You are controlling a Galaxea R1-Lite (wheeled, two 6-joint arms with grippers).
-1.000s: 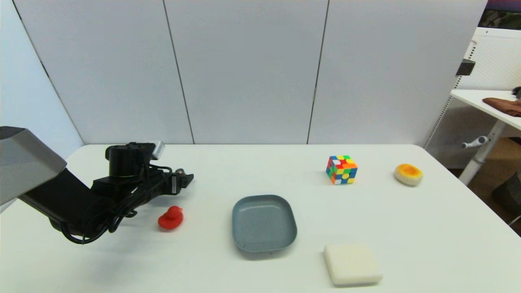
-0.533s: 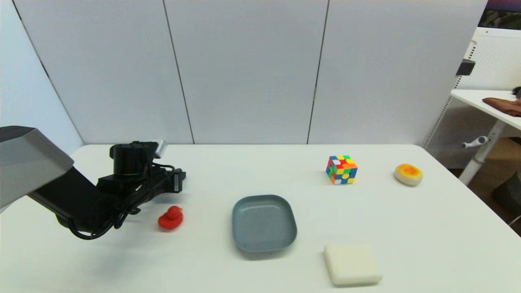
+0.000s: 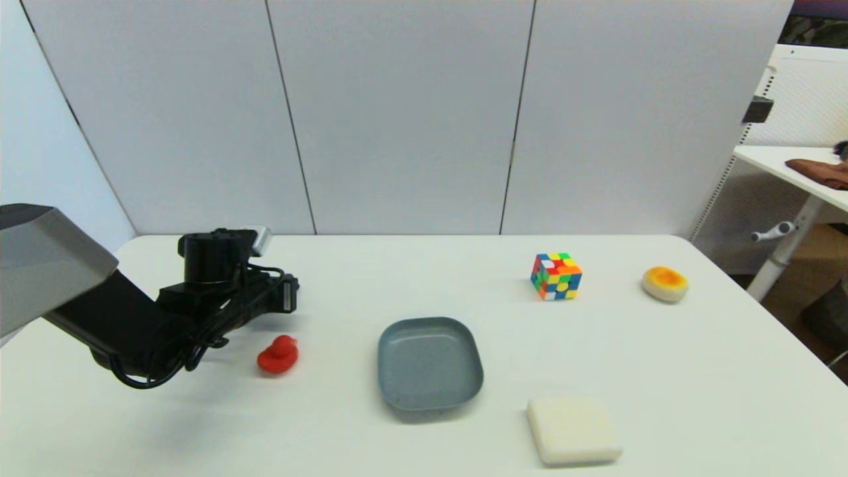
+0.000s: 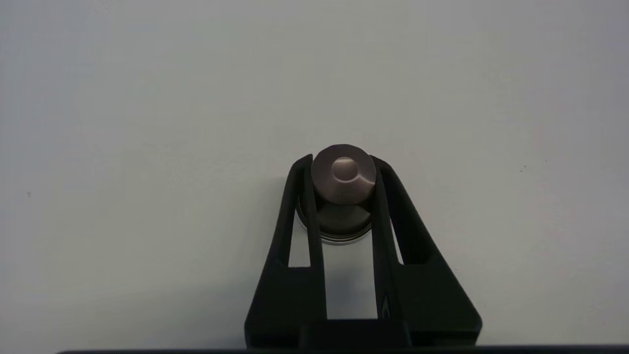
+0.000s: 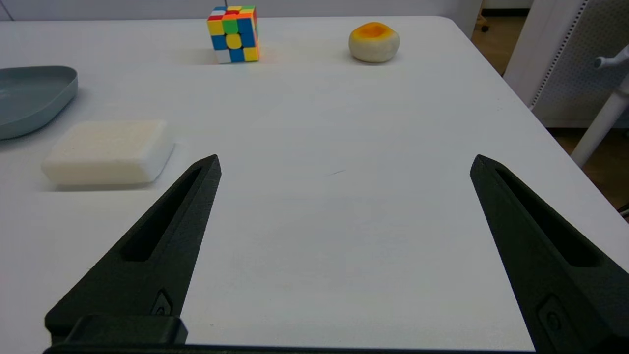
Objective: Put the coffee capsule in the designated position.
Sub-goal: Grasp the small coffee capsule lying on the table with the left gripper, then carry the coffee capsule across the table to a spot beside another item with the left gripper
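Coffee capsule (image 4: 343, 174) pinched in my left gripper (image 4: 342, 169).
It sits upright on the white table (image 4: 147, 123), behind the red duck (image 3: 278, 354); my right gripper (image 5: 344, 164) hangs spread wide near the white block (image 5: 108, 152).

A lab or test room: plain grey partition panels (image 3: 397, 112) back a bare white table (image 3: 695, 397), with a pegboard (image 3: 805, 93) and a second height-adjustable desk (image 3: 788, 162) alongside.
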